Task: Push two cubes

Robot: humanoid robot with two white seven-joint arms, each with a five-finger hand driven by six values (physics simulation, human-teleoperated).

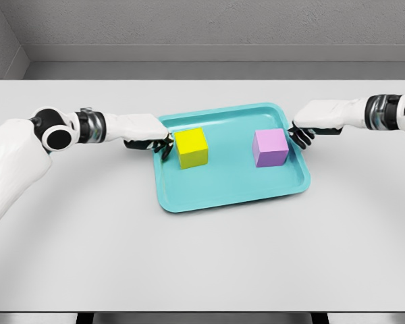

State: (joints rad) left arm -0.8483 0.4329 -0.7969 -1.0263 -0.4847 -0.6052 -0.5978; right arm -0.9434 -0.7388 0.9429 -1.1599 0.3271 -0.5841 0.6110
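A yellow cube sits in the left half of a teal tray. A purple cube sits in the right half. My left hand reaches in over the tray's left rim, its dark fingertips curled and touching the yellow cube's left face. My right hand comes in over the right rim, fingers curled, its tips just right of the purple cube; whether they touch it I cannot tell. Neither hand holds anything.
The tray lies in the middle of a white table. A grey wall runs behind the table's far edge. Both forearms stretch across the table at the tray's height.
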